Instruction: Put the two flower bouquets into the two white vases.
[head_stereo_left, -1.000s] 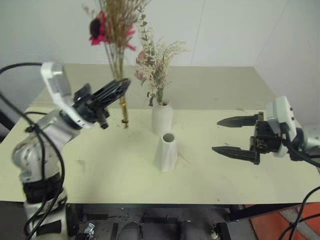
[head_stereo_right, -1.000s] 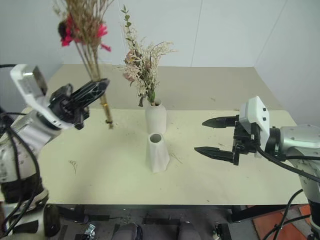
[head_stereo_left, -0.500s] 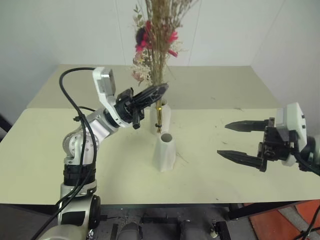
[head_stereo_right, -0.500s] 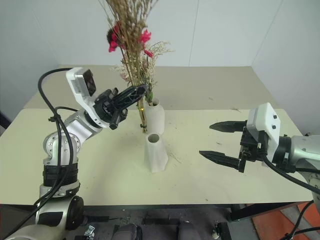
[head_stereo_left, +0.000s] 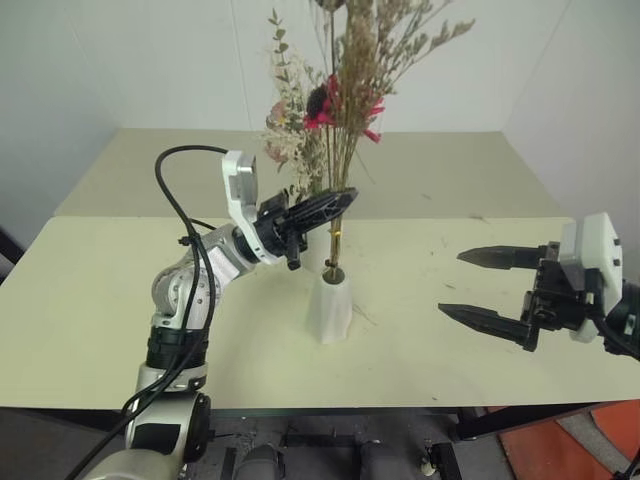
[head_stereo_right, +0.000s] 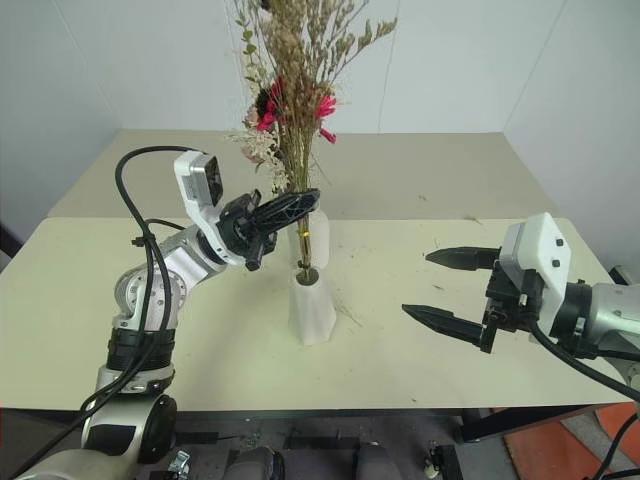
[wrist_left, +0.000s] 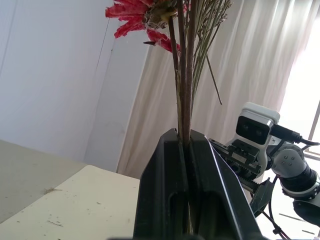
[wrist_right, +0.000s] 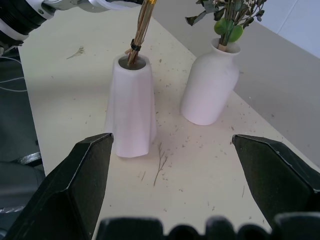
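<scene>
Two white vases stand near the middle of our worktop (head_stereo_left: 120, 300). The round bottle vase (wrist_right: 209, 87) is just behind the cone vase (head_stereo_left: 332, 305). The bottle vase holds the fuller bunch (head_stereo_left: 290, 125) with pale pink roses and green leaves.

Our left fingers (head_stereo_left: 343, 198) are pressed together on the stems of the thin bunch (head_stereo_left: 350, 90), the one with the pink-red flower and dry grass. They grip it a little above the cone vase. The stem ends (wrist_right: 134, 52) sit right in the mouth of the cone vase, and the bunch stands almost straight up.

Our right fingers (head_stereo_left: 492, 290) are wide apart and hold nothing. They hang over the worktop, well to the right of both vases, pointing toward them.

Little dry bits (wrist_right: 161, 162) lie on the worktop around the vases.
</scene>
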